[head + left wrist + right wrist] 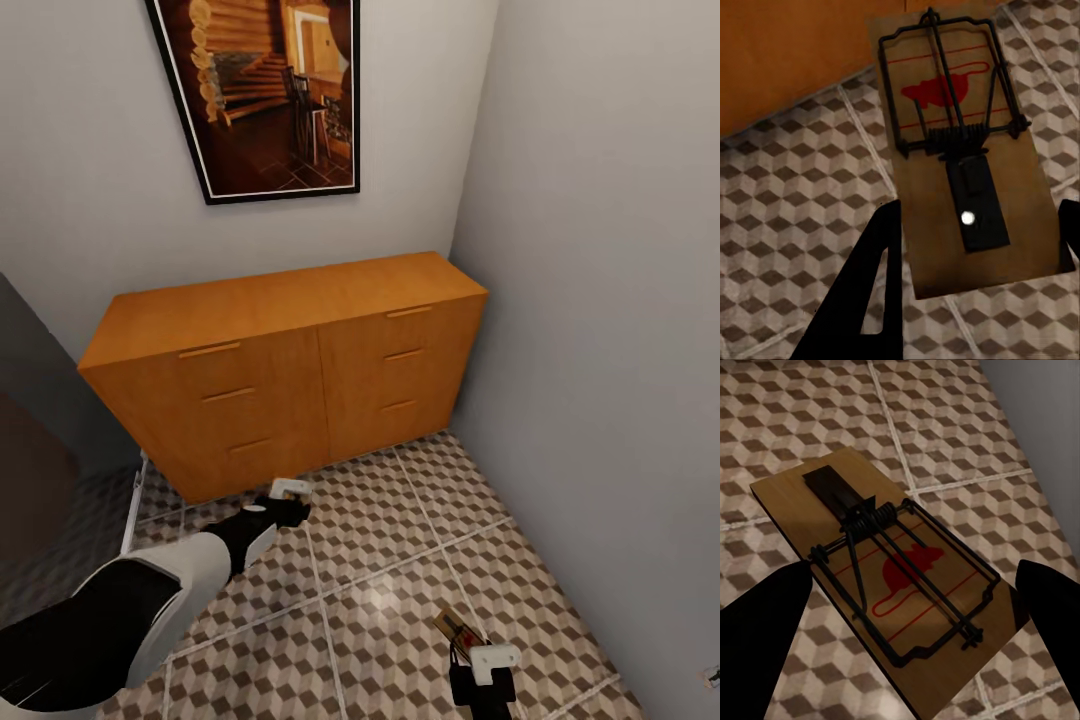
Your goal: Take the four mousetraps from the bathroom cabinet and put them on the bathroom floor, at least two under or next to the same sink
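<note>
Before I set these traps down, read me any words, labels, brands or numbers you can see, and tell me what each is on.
No readable text anywhere.
Mousetrap in the left gripper: a red mouse shape with red lines, no letters.
Mousetrap in the right gripper: the same red mouse picture and lines, no words.
Cabinet: plain wood, no label.
Framed picture on the wall: a wooden interior, no caption visible.

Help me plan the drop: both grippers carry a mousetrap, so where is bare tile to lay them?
The widest bare floor lies between the cabinet front and the right gripper, reaching the grey wall. It is tighter by the left gripper, close to the cabinet's base.
</note>
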You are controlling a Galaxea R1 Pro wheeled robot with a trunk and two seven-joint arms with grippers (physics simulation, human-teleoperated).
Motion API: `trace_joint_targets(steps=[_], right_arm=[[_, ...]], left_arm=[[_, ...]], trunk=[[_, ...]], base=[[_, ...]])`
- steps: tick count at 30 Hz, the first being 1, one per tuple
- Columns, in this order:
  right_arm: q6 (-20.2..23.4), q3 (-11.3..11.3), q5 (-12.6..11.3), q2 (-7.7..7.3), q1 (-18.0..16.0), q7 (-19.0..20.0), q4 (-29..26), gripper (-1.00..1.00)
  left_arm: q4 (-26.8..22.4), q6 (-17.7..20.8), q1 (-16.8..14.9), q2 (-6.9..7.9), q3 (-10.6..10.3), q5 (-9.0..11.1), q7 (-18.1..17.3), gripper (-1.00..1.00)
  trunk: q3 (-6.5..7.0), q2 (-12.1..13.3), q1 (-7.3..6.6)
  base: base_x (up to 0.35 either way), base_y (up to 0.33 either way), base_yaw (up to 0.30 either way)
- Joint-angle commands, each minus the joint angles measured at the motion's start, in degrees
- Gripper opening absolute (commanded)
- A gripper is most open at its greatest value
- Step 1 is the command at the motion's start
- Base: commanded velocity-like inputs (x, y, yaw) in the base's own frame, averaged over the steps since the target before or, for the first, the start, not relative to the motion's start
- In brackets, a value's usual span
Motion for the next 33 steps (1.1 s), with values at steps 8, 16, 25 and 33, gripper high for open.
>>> trace_joint_targets(steps=[8, 16, 25, 33], right_arm=[[0.02, 0.35, 0.39, -0.16, -0.04, -0.47, -0.20, -1.00], [0.09, -0.03, 0.47, -1.05, -0.04, -0.93, -1.34, -1.00], [13.23, -0.09, 0.47, -1.66, -0.04, -0.95, -13.56, -1.00], [14.12, -0.06, 0.44, -1.59, -0.04, -0.88, -16.65, -1.00]], left_arm=[[1.73, -12.36, 7.73, 0.62, -0.46, 0.06, 0.14, -1.00], [1.91, -27.42, 15.72, 3.12, -0.46, 0.08, 0.40, -1.00], [1.92, -40.75, 24.96, 5.40, -0.46, 0.08, 0.66, -1.00], [1.92, -44.69, 29.48, 6.88, -0.46, 0.08, 0.73, -1.00]], trunk=[[-0.04, -0.03, 0.00], [-0.04, -0.03, 0.00], [-0.04, -0.03, 0.00], [-0.04, -0.03, 0.00]], base=[[0.000, 0.000, 0.000], [0.000, 0.000, 0.000], [0.000, 0.000, 0.000], [0.000, 0.000, 0.000]])
